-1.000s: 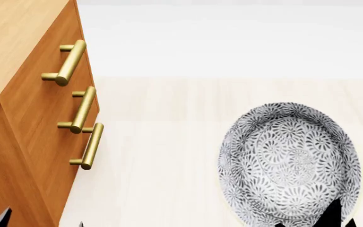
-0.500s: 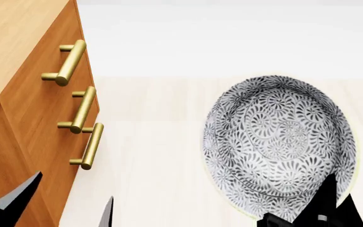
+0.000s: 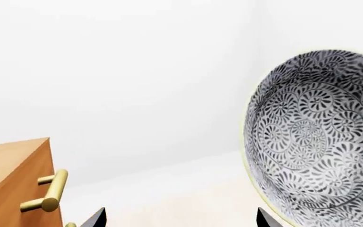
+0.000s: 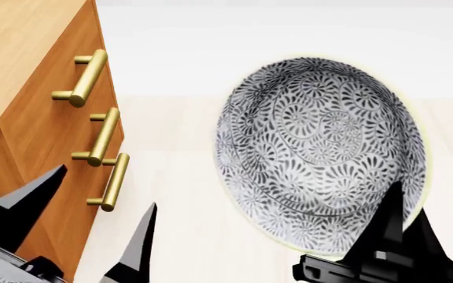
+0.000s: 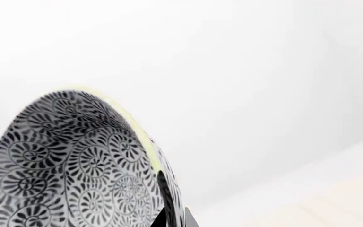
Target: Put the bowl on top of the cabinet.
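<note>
Bowl [image 4: 321, 153] pinched at its near rim by right gripper [image 4: 396, 227], jaws closed on the wall, one finger inside, one outside; bowl lifted off the floor, tilted with its opening toward the head camera, right of the cabinet [image 4: 30, 118] and apart from it. Left gripper [image 4: 92, 227] jaws spread, holding nothing, low in front of the cabinet's brass handles [image 4: 101, 135]. Bowl empty, only the floral pattern inside. Risks, as a guess: one-sided rim grip on a tilted bowl could let it swing or slip out during transfer; bowl looks not yet clearly above the cabinet top [image 4: 14, 53], so moving sideways too low could clip the edge; left gripper near the handles could bump them
</note>
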Robot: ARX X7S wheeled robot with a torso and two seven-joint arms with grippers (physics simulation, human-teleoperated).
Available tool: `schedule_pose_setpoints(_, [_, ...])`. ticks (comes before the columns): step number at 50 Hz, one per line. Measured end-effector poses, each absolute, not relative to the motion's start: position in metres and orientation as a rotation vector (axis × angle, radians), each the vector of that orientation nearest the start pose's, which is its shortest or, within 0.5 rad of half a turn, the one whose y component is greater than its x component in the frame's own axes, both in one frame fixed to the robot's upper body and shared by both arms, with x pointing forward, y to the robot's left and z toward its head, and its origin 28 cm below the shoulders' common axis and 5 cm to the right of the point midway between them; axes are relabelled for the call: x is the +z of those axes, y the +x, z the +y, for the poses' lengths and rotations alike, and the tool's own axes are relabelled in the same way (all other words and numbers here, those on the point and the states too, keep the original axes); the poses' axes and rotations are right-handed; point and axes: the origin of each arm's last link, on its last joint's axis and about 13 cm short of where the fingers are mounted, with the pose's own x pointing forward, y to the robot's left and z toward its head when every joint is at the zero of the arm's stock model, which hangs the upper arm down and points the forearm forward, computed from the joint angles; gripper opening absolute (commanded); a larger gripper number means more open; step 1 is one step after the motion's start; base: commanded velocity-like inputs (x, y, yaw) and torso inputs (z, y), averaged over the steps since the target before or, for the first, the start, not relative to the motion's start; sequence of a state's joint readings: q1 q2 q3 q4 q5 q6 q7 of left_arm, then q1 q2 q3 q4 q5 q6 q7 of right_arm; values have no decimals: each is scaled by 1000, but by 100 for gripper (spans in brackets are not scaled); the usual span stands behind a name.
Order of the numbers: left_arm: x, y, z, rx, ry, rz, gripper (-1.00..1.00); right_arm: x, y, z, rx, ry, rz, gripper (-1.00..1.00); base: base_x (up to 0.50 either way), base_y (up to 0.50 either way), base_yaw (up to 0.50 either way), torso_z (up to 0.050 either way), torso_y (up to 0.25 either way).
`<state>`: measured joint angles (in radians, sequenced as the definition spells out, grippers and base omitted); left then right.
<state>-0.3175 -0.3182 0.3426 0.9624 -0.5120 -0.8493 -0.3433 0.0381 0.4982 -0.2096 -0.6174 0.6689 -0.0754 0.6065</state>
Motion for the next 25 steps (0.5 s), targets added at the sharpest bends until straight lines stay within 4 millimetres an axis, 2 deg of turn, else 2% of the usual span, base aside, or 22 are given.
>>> schedule_pose_setpoints(25, [196,177,161,-536,13,-241,100,148,178,-104,3,306,-513,-100,0,0,0,0,0])
